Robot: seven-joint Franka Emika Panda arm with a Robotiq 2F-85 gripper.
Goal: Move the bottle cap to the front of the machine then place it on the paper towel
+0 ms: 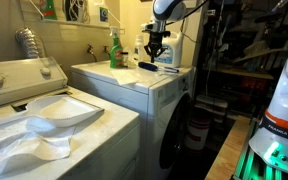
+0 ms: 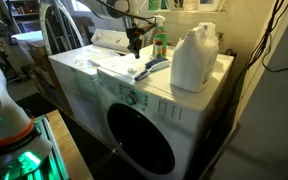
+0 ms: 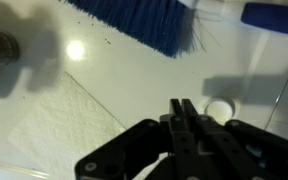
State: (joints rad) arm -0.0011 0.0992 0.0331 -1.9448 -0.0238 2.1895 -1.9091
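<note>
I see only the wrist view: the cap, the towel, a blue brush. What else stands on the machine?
Observer: A big white jug stands on the machine, apart from the gripper.
Operator: Is there anything more near the wall?
Observer: Yes, a green bottle stands there, upright.
Operator: Does the gripper touch the top?
Observer: No, in both exterior views it seems to hang just above the top, close to the brush.
</note>
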